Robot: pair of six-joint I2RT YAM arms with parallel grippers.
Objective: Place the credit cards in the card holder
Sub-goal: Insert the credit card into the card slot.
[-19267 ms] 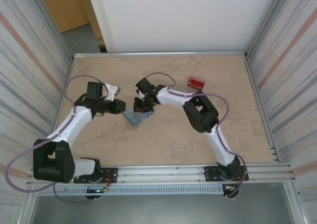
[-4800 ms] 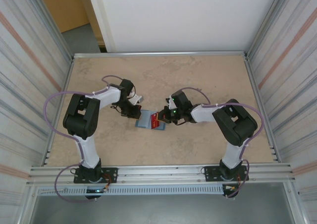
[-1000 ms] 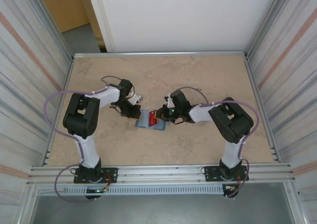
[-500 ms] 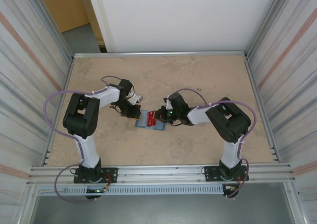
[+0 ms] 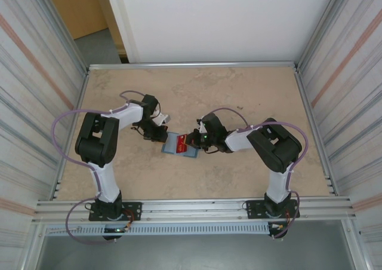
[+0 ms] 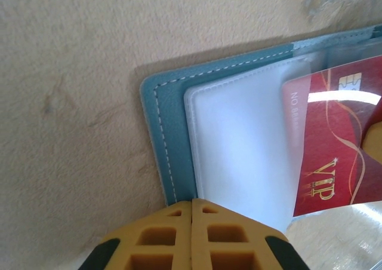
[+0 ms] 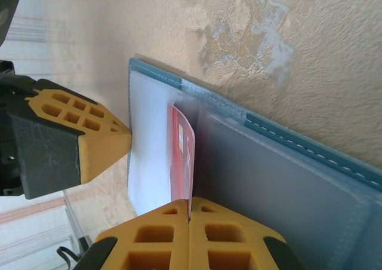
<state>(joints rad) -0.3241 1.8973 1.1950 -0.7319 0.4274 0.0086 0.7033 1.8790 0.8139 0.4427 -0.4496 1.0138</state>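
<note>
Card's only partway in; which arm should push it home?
Right. The right gripper pinches the red card, already partly under the clear sleeve of the card holder; the left gripper clamps its edge.

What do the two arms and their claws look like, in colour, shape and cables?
The left arm and right arm have white links, bulky black joints and a looping purple cable each. The left claw and right claw have yellow-orange fingers with square pockets.
</note>
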